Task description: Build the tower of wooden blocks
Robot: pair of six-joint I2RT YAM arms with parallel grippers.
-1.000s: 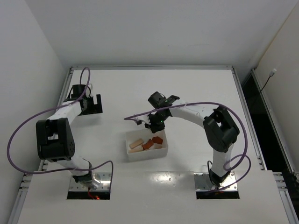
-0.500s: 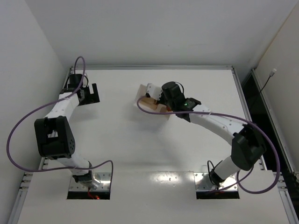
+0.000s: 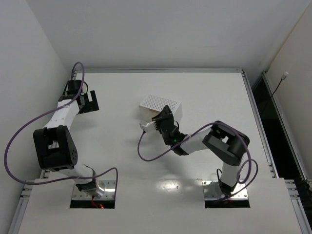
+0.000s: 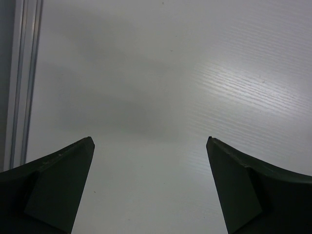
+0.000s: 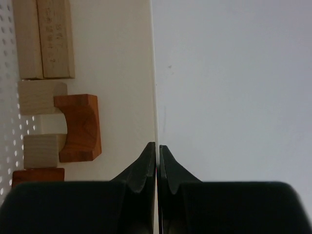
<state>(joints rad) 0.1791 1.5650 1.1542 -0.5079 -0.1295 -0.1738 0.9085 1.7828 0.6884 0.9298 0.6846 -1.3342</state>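
Right gripper (image 5: 157,148): jaws clamped on side wall of white perforated plastic box (image 3: 161,104), tipped up mid-table. Inside, against its floor, lie small wood blocks (image 5: 44,39): pale tan bars and cubes, reddish-brown arch block (image 5: 80,127). Left gripper (image 4: 151,141): jaws wide apart, far left.

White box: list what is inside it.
Inside the white box lie wood blocks: pale bars and reddish-brown pieces. Overhead, its perforated base covers most of them.
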